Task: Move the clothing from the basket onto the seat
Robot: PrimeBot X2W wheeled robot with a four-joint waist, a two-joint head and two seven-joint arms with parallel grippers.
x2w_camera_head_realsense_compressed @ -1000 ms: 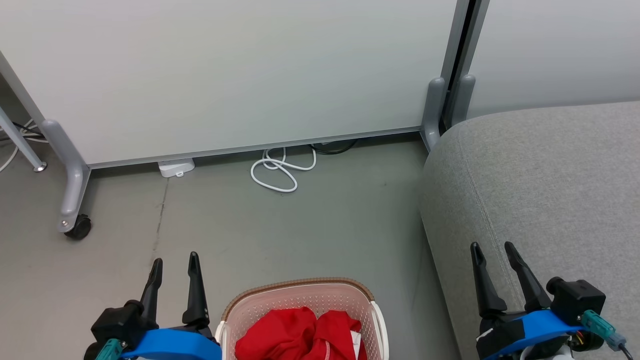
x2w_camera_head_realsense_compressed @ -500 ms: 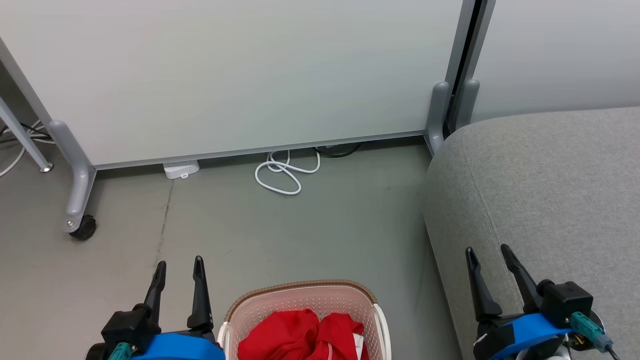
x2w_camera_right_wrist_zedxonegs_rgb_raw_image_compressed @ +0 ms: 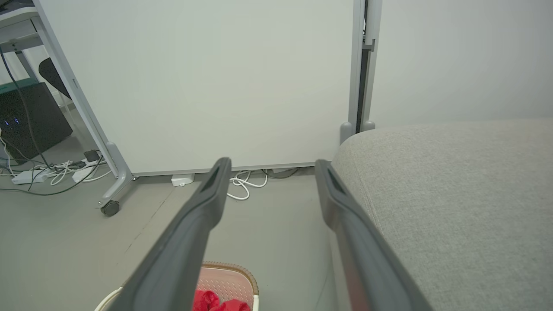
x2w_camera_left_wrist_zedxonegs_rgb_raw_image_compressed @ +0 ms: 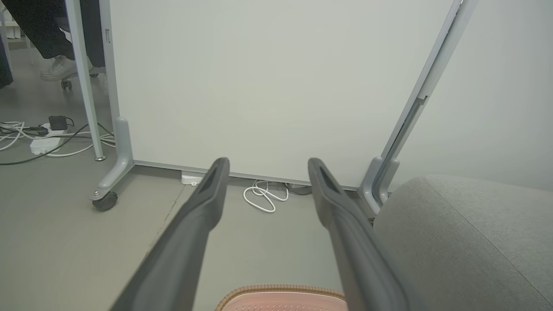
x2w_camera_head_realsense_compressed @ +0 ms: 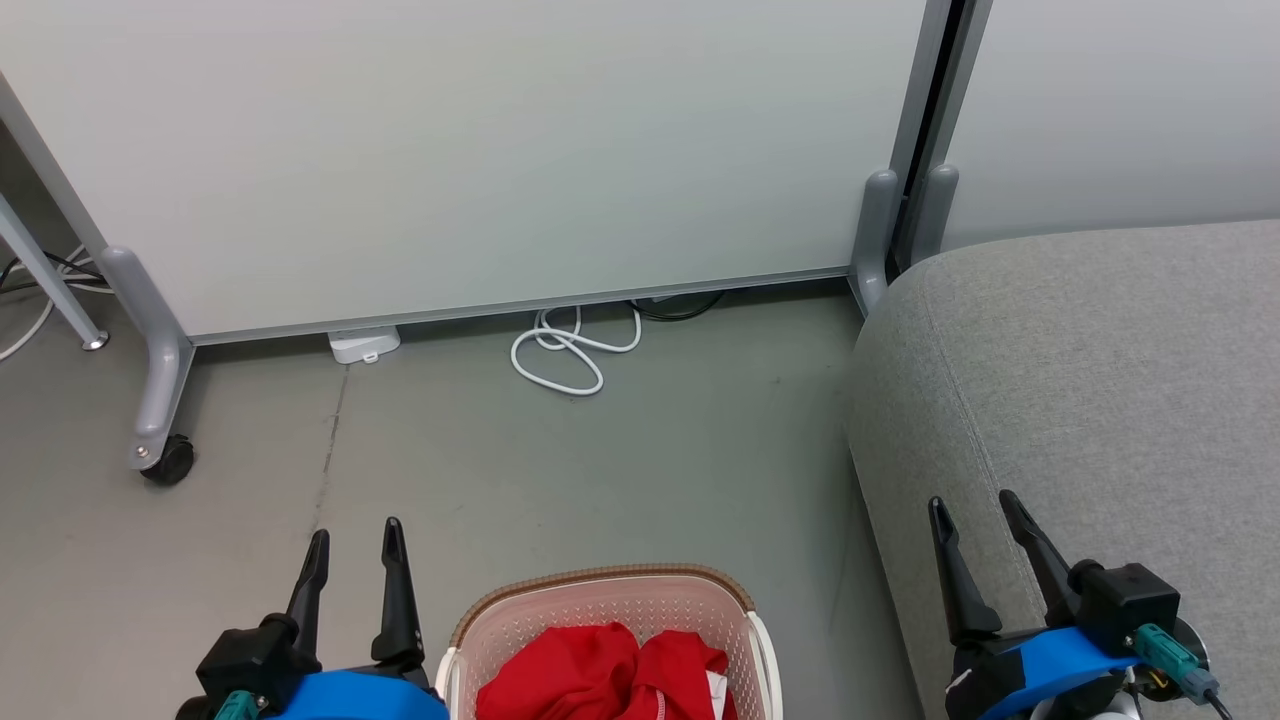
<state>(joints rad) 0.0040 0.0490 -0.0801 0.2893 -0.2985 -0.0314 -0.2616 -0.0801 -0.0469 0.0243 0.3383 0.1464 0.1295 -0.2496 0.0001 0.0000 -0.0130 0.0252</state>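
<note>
Grey floor [x2w_camera_head_realsense_compressed: 600, 470] carries the basket [x2w_camera_head_realsense_compressed: 600, 576] of red clothing [x2w_camera_head_realsense_compressed: 590, 670]. A white partition [x2w_camera_head_realsense_compressed: 500, 150] stands beyond it, the grey seat [x2w_camera_head_realsense_compressed: 1100, 350] to its right. The left gripper [x2w_camera_head_realsense_compressed: 356, 530] and right gripper [x2w_camera_head_realsense_compressed: 970, 500] flank it, jaws wide and empty.

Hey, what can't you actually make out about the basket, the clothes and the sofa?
In the head view:
Basket: its near half is cut off by the bottom edge.
Clothing: bunched and cut by the same edge, so the count of garments is unclear.
Seat: runs off the right edge; its full extent is unseen.
White cable: one end passes under the panel.
</note>
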